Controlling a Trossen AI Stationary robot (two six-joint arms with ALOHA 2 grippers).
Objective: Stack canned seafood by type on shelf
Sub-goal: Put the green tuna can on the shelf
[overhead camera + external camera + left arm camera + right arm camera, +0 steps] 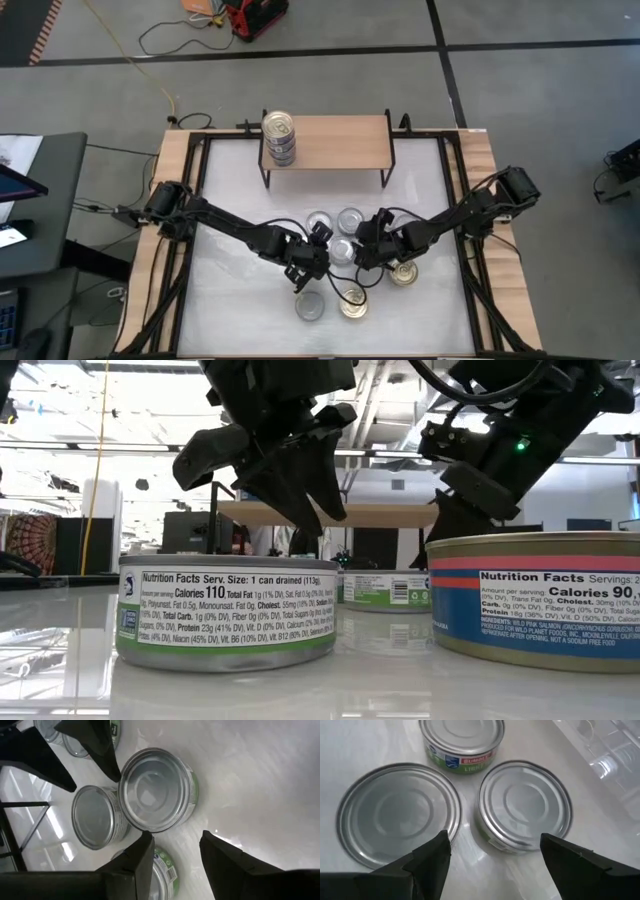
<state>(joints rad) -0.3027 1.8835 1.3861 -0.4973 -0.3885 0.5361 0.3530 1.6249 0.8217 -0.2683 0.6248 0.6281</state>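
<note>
The shelf [325, 140], a low wooden board on black legs, stands at the table's far side with a stack of cans [279, 135] on its left end. Several cans sit on their bases mid-table: silver-topped ones [343, 249] [319, 221] [350, 218] [310, 305] and gold-topped ones [352, 302] [404, 272]. My left gripper [175, 840] is open, slanting down just short of a silver-topped can [155, 790], with nothing between its fingers. My right gripper [495, 842] is open above two silver-topped cans [400, 815] [525, 805], clear of both.
The two grippers [318, 245] [365, 240] stand close together over the can cluster. In the low view two cans [228, 610] [535, 600] stand near the table's near edge. The shelf's right part [350, 140] is bare wood. A black frame [450, 180] borders the white surface.
</note>
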